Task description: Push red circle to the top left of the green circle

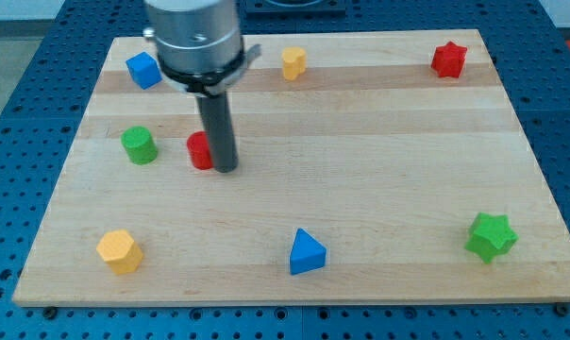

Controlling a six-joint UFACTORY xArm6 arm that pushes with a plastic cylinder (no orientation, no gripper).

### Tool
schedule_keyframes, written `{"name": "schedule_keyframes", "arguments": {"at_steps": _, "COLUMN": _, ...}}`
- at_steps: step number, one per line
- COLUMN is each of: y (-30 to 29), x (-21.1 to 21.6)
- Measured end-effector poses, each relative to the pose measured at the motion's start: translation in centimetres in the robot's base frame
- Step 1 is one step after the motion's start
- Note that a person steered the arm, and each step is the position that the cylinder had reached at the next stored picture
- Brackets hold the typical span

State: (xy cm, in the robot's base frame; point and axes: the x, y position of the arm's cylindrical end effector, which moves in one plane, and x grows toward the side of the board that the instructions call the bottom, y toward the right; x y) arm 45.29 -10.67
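Note:
The red circle [199,150] sits left of the board's middle, partly hidden behind my rod. My tip [226,169] rests on the board right against the red circle's right side. The green circle [139,144] stands to the left of the red circle, a short gap apart, at about the same height in the view.
A blue cube [143,70] is at the top left, a yellow block [293,62] at the top middle, a red star [448,59] at the top right. A yellow hexagon [120,251] is at the bottom left, a blue triangle [306,252] at the bottom middle, a green star [491,236] at the bottom right.

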Motion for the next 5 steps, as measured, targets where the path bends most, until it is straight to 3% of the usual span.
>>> {"name": "schedule_keyframes", "arguments": {"at_steps": 1, "y": -2.9, "x": -2.0}}
{"name": "schedule_keyframes", "arguments": {"at_steps": 3, "y": -8.4, "x": -17.4}}
{"name": "schedule_keyframes", "arguments": {"at_steps": 4, "y": -8.8, "x": -18.0}}
{"name": "schedule_keyframes", "arguments": {"at_steps": 5, "y": -5.1, "x": -10.7}}
